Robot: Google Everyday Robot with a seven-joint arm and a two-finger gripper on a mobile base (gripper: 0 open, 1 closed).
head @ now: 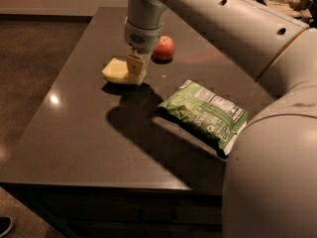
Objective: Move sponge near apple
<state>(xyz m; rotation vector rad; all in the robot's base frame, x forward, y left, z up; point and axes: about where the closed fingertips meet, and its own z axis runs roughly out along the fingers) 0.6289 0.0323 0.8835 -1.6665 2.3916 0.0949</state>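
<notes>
The pale yellow sponge [118, 70] is at the far middle of the dark table [89, 133], just left of the red-orange apple [164, 47]. My gripper [135, 68] comes down from above and is shut on the sponge's right end, holding it at or just above the tabletop. The apple sits a short gap to the right of the gripper, partly behind my wrist.
A green crinkled snack bag [204, 114] lies on the right side of the table. My large white arm [257, 48] crosses the upper right and fills the right edge of the view. A dark wire basket [285, 1] stands beyond the table at top right.
</notes>
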